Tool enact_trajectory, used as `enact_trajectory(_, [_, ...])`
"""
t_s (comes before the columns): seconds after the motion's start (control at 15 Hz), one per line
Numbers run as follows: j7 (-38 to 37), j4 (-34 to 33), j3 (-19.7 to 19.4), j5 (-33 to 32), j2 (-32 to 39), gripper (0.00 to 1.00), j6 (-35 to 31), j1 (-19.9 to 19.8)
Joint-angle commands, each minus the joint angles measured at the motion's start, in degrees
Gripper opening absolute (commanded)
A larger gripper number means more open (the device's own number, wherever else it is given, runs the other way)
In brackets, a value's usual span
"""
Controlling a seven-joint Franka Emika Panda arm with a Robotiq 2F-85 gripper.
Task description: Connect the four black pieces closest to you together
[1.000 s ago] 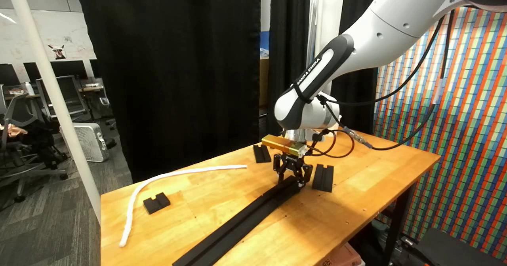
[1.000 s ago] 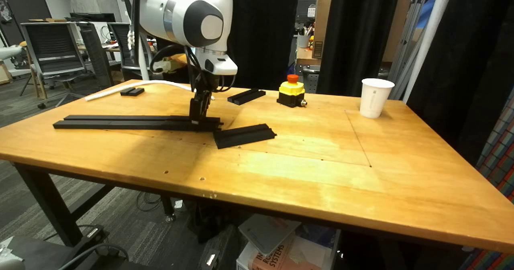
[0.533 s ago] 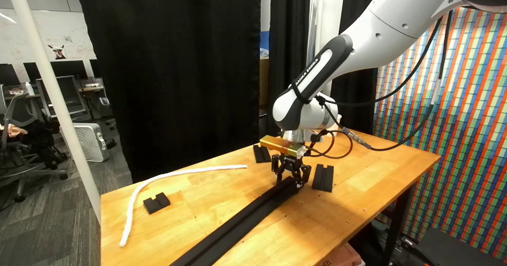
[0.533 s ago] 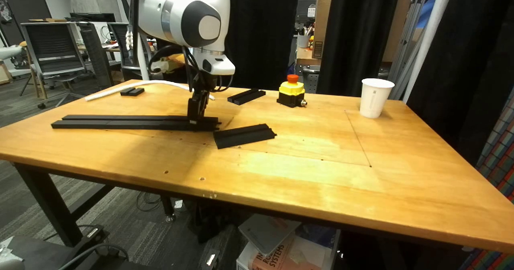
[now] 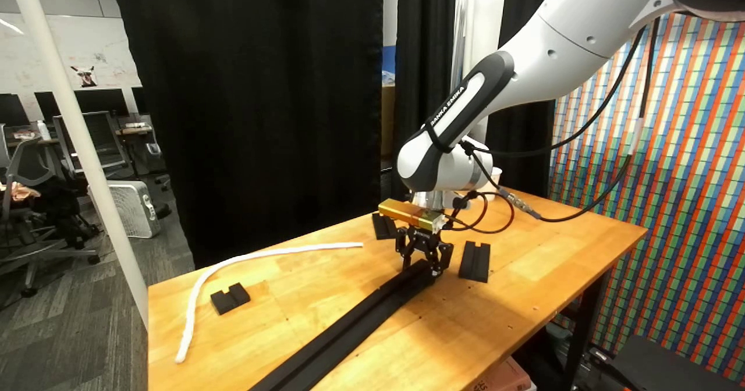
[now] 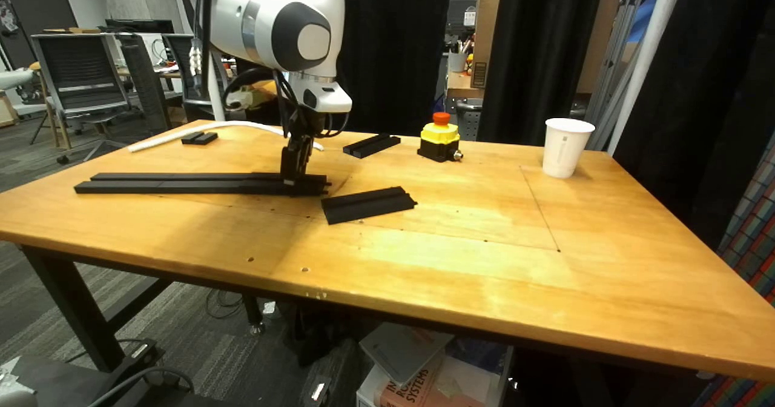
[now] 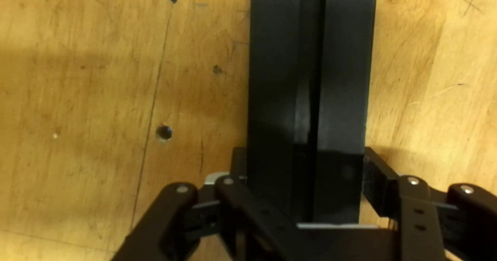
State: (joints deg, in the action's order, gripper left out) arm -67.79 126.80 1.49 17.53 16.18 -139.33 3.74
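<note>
The black two-fingered gripper [image 7: 304,167] is grasping a matte-black, grooved rectangular bar [image 7: 306,98], its fingers [image 7: 378,181] pressing on both long sides toward the outer end. That bar is forming the last section of a long, narrow black strip [image 6: 200,186], which is lying flat on the light wooden tabletop [image 6: 448,274]. A separate flat black grooved piece [image 6: 369,205] is resting at an angle near the strip's gripped end, apart from it, and is probably waiting to be the next one joined.

The bars are looking like stiff, light plastic, so they are likely to be taking a firm squeeze without bending. Their smooth faces may be sliding easily over the wood, and the slim tabs [image 6: 329,184] are probably needing the most care. The straight outer walls are offering the best hold, squarely across the groove; a long strip held only near one end may be swinging aside or parting at its seams.

The held bar's outer end is partly disappearing behind the gripper's linkage. Where it is meeting the rest of the strip is lying at the very top edge of the wrist view, too cut off to be showing whether that joint is fully seated. In an exterior view the strip [image 5: 353,328] is running out of the frame at the bottom. Black seams on black material are making the number of joined sections hard to count.
</note>
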Motion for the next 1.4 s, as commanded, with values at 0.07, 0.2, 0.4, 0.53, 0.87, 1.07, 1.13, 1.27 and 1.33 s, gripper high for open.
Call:
enact_trajectory(0.07, [-0.82, -1.69, -0.03, 1.62, 0.89, 0.46, -0.65, 0.47])
enact_trajectory(0.2, [-1.15, -1.87, -0.1, 1.4, 1.08, 0.46, -0.59, 0.53])
enact_trajectory(0.4, [-1.57, -2.13, -0.2, 1.13, 1.31, 0.46, -0.49, 0.58])
enact_trajectory(0.53, [-1.76, -2.29, -0.16, 1.12, 1.5, 0.46, -0.55, 0.65])
enact_trajectory(0.87, [-1.48, -1.88, 0.17, 1.18, 1.22, 0.46, -0.19, 0.89])
enact_trajectory(1.07, [-1.41, -1.25, 0.32, 0.95, 0.59, 0.46, 0.66, 1.26])
enact_trajectory(1.13, [-1.33, -1.11, 0.35, 0.81, 0.41, 0.46, 0.97, 1.39])
enact_trajectory(1.27, [-1.9, -0.91, 0.13, 0.16, 0.19, 0.46, 0.99, 1.78])
enact_trajectory(1.33, [-1.86, -0.9, 0.12, 0.11, 0.18, 0.46, 1.05, 1.87])
